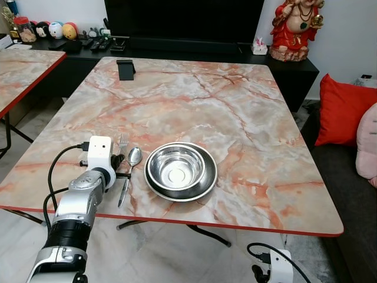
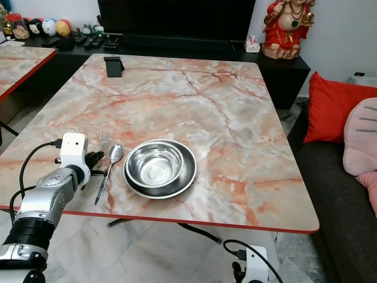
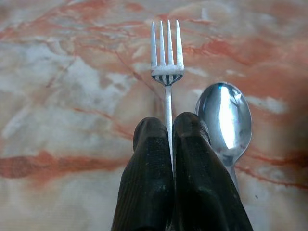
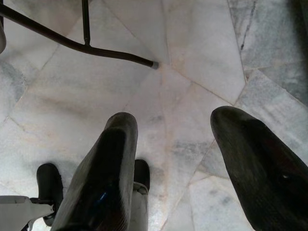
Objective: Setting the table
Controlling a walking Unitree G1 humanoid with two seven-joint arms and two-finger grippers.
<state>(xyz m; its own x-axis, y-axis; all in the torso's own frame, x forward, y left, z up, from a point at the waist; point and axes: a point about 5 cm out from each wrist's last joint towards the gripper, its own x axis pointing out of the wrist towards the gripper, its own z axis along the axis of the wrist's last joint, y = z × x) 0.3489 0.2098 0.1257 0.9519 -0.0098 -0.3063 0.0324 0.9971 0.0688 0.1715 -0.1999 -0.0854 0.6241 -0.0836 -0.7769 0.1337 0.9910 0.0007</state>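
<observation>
Left hand is over the fork handle, flat on the table beside the spoon.

Table: bowl in plate near front edge. Spoon just left of plate; fork just left of spoon, parallel. Left gripper over fork handle. Phone stand at far left edge. Second table to left. Sofa to right.

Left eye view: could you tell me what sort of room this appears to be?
Probably a home living-dining room: a marble-patterned dining table set with a steel bowl, a dark sofa with a red cushion, and a TV.
</observation>
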